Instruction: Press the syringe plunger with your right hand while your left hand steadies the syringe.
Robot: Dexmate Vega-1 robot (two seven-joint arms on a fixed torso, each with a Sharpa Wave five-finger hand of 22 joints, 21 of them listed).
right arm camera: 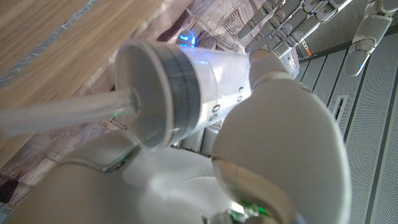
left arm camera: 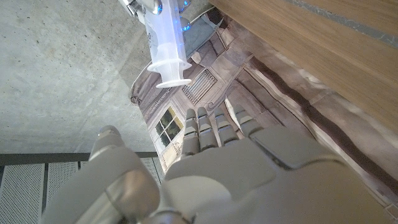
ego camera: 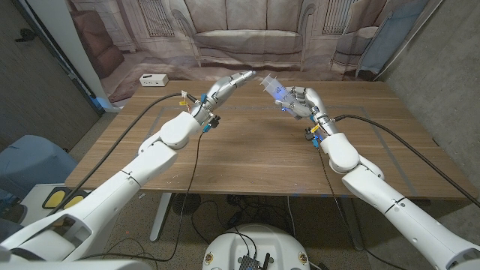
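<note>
Behind the wooden table (ego camera: 247,150) hangs a big cloth printed with a sofa and windows, and a white power strip (ego camera: 153,79) lies near the tabletop's far left corner. I see my right hand (ego camera: 304,101) lifted above the far middle of the tabletop, and it grips the syringe (ego camera: 271,88). The syringe is see-through with a blue glow inside, and it is tilted, with its free end pointing up and over toward my left hand (ego camera: 229,85). In the right wrist view the syringe (right arm camera: 180,87) lies right across my right hand (right arm camera: 273,143), with a dark rubber ring inside the tube and a thin clear rod sticking out of the near end. My left hand is also up in the air over the far part of the tabletop, with its fingers out straight and apart, holding nothing. Its fingertips reach toward the syringe's free end and come near it, but I can see a small gap between them. In the left wrist view my left hand (left arm camera: 211,168) shows its straight fingers, and the syringe (left arm camera: 166,40) hangs past them, not touching.
</note>
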